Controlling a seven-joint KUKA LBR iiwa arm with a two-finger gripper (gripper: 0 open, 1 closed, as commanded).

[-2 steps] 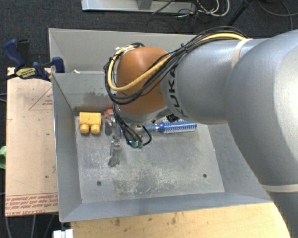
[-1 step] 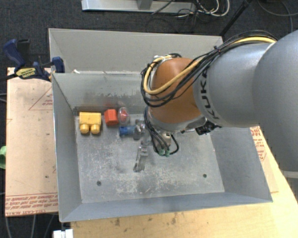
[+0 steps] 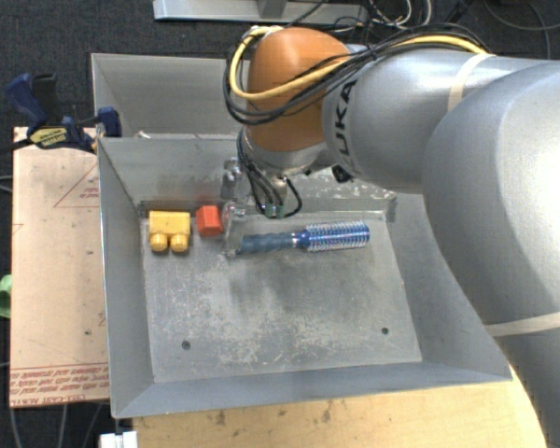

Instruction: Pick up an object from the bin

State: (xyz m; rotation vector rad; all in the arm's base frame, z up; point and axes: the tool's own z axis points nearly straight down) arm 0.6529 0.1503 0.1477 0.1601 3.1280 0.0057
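- Dark flooring surrounds a grey metal bin with sloping walls; most of its flat bottom lies bare.
- Robot arm: enters from the right of the frame, its orange wrist cover hanging over the bin's upper middle.
- Gripper: low in the bin below the cover, near the upper edge of the bottom. Whether it is open or closed cannot be told, and nothing can be seen held in it.
- Blue brush: lies flat, pointing left to right, just right of the gripper. Its smooth handle end reaches the gripper's foot and its bristled head points toward the frame's right.
- Orange block: small, just left of the gripper.
- Yellow block: further left, near the orange one but apart from it, with two rounded knobs on its lower side.
- Likely target: the brush or the orange block, both being beside the gripper; which one cannot be settled.
- Handling, as a judgement: the brush looks light and stiff, presumably plastic. Its handle is narrow and probably slick, so a hold at the very tip would let the long body swing or slip. Closing across the handle nearer the bristles should balance it better, while the bristles themselves would yield and give poor purchase.
- The orange block, compact and flat-faced, should take a plain squeeze across opposite sides.
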